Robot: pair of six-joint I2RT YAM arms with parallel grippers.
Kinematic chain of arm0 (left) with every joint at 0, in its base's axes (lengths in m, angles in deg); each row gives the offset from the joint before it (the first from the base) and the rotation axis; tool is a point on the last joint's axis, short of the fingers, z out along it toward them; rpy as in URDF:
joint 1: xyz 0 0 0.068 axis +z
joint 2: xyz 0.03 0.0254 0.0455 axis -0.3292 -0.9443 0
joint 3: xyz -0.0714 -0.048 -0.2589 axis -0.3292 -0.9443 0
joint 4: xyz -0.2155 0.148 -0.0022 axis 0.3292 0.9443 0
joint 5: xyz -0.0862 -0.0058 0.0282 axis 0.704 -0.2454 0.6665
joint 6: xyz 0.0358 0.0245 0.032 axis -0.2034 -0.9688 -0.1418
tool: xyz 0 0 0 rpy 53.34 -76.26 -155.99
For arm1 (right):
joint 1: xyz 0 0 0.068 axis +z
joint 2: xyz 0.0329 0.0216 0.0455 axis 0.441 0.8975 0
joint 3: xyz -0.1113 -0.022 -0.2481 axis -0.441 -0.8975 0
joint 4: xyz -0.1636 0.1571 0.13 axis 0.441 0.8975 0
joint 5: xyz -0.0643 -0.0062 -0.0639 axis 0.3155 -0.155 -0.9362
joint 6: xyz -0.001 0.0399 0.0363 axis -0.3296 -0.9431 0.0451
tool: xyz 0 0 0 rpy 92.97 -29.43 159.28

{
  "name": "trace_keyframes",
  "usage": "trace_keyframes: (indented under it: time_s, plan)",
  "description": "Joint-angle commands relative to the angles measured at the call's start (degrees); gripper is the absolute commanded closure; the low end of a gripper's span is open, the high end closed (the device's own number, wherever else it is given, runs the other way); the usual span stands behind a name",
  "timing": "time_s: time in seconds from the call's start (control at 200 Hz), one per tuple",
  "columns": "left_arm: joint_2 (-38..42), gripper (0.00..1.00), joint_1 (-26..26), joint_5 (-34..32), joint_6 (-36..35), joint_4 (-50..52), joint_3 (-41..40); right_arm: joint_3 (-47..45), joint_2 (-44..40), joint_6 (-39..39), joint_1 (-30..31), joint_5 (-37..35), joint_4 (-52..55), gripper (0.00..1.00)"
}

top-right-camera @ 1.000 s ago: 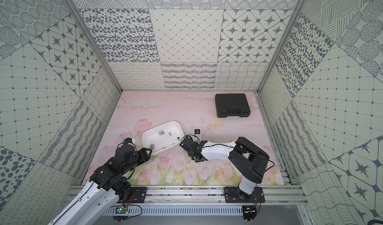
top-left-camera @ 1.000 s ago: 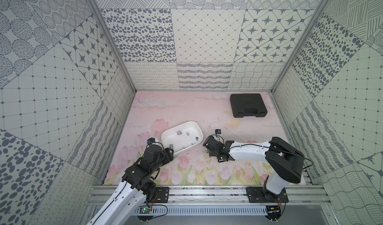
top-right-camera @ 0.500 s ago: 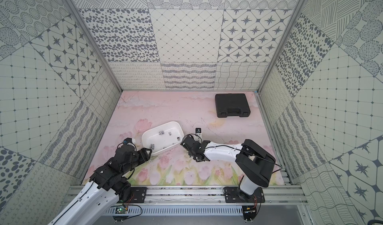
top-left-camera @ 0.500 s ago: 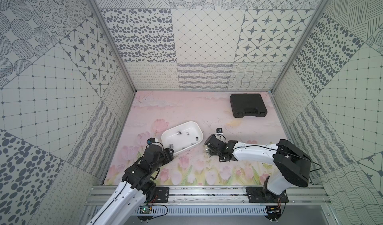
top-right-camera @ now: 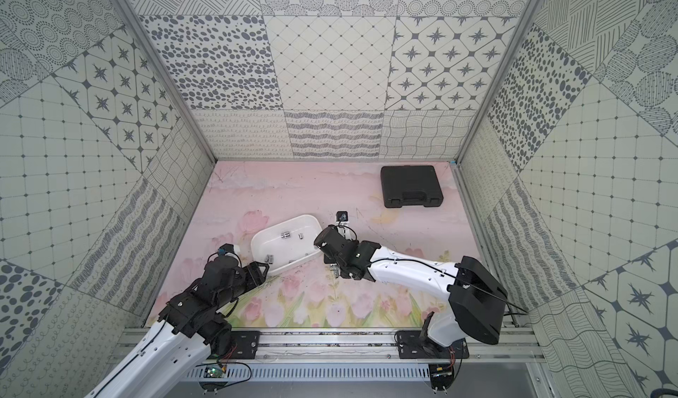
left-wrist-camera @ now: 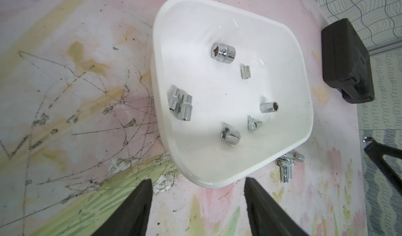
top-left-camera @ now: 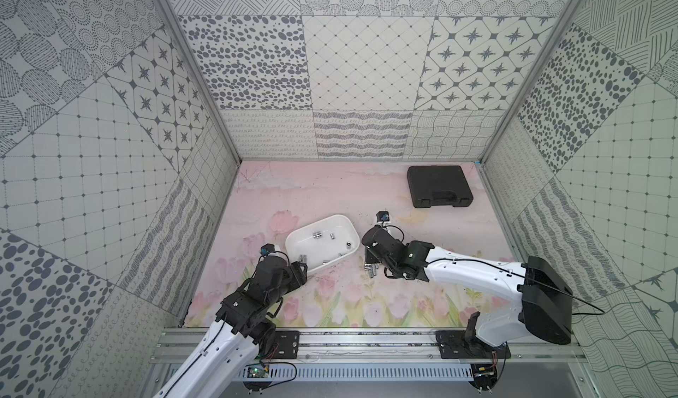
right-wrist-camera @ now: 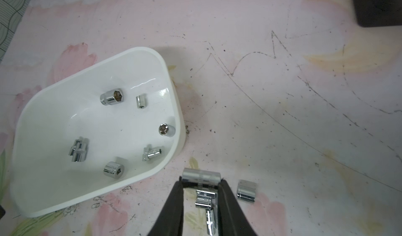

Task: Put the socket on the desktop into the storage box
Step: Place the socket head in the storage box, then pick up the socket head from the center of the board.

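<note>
Beside the storage box (right-wrist-camera: 54,115), the right gripper (right-wrist-camera: 201,181) pinches a socket (right-wrist-camera: 201,175) at its tips; smooth chrome could slip free when lifted. The left gripper (left-wrist-camera: 198,180) gapes empty.

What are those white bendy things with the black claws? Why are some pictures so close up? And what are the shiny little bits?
Those are two robot arms, the left arm and the right arm. Each ends in a gripper, a pincer for picking things up. The two wide pictures come from two cameras high above. The two close ones come from small cameras on the arms' wrists.

The pink flowery surface is the desktop. On it sit a white storage box with shiny metal sockets inside, a black tool case at the far side, and a few loose sockets beside the box.

The right gripper is pinching one socket between its fingertips. The left gripper is open and empty, near the box's corner.
</note>
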Motion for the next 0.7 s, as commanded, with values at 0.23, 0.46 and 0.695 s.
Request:
trace_keyframes:
  time_s: [0.23, 0.46, 0.695]
  plan:
    - [0.12, 0.28, -0.21, 0.02, -0.09, -1.41, -0.22, 17.03, 16.74, 6.85, 2.13, 5.28, -1.70, 0.79]
    - [0.17, 0.28, -0.17, 0.03, -0.07, -1.41, -0.20, 23.59, 25.11, 7.79, 2.18, 6.99, -0.08, 0.76]
    - [0.17, 0.28, -0.14, 0.02, -0.07, -1.37, -0.22, 25.35, 25.31, 8.75, 2.04, 7.03, 1.04, 0.56]
